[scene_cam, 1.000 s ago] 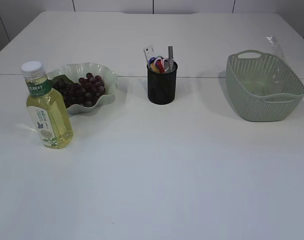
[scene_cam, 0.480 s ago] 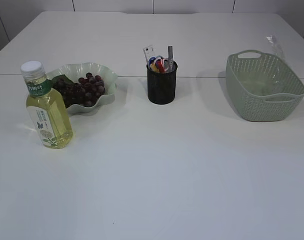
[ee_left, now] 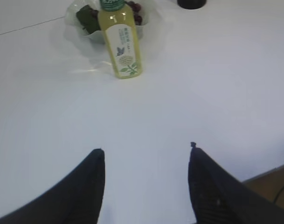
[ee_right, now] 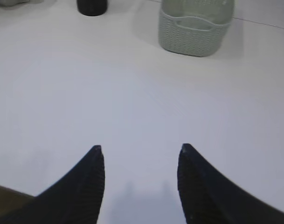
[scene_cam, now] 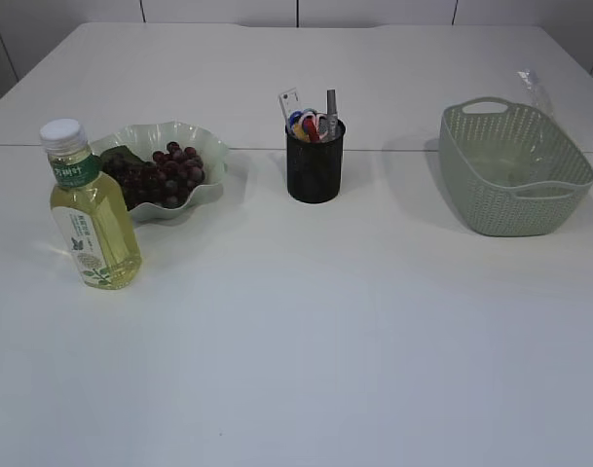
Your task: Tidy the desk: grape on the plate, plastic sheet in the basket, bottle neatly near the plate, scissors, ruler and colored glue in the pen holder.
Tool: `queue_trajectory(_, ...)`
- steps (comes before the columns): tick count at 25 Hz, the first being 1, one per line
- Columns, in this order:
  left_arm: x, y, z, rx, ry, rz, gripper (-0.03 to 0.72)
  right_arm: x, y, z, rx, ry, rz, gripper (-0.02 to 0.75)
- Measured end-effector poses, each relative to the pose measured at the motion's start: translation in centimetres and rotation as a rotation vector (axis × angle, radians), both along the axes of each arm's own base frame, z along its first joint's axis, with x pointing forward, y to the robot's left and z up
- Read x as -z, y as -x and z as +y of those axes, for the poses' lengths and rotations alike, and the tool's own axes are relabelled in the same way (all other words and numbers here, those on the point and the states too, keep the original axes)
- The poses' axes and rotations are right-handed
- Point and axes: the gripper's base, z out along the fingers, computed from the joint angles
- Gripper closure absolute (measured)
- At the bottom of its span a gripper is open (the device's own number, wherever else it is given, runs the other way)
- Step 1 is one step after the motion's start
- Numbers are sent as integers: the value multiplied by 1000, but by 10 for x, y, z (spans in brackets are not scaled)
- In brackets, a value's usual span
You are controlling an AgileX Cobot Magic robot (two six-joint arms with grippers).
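On the white desk (scene_cam: 306, 321) in the exterior view, a bottle (scene_cam: 90, 209) of yellow drink stands upright near the left edge, just in front of the wavy pale-green plate (scene_cam: 213, 161) that holds a bunch of dark grapes (scene_cam: 169, 170). Toward the far middle stands the black pen holder (scene_cam: 315, 161) with a ruler (scene_cam: 290, 101), scissors (scene_cam: 311, 124) and other items poking out. Near the right edge sits the green basket (scene_cam: 515, 180), with a clear plastic sheet (scene_cam: 536, 89) rising over its far rim.

In the left wrist view, the left gripper (ee_left: 146, 151) hangs over bare desk near the front edge, fingers spread apart and holding nothing; the bottle stands ahead, before the plate.

In the right wrist view, the right gripper (ee_right: 139, 149) is likewise parted and empty, with the basket and pen holder well ahead.
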Motion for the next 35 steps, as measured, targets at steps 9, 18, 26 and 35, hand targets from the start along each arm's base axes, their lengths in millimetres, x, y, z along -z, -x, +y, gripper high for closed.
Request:
queue_trajectory(9,0,2,-4,-172,33,9,272,0,-1,2,150,0,-2,351)
queue_trajectory(18,0,2,-5,-174,38,10,272,0,-1,2,152,0,-2,351)
queue_trajectory(26,0,2,-5,-174,38,10,272,0,-1,2,152,0,-2,351)
queue_trajectory(35,0,2,-5,-166,38,10,272,0,-1,1,120,0,-2,351)
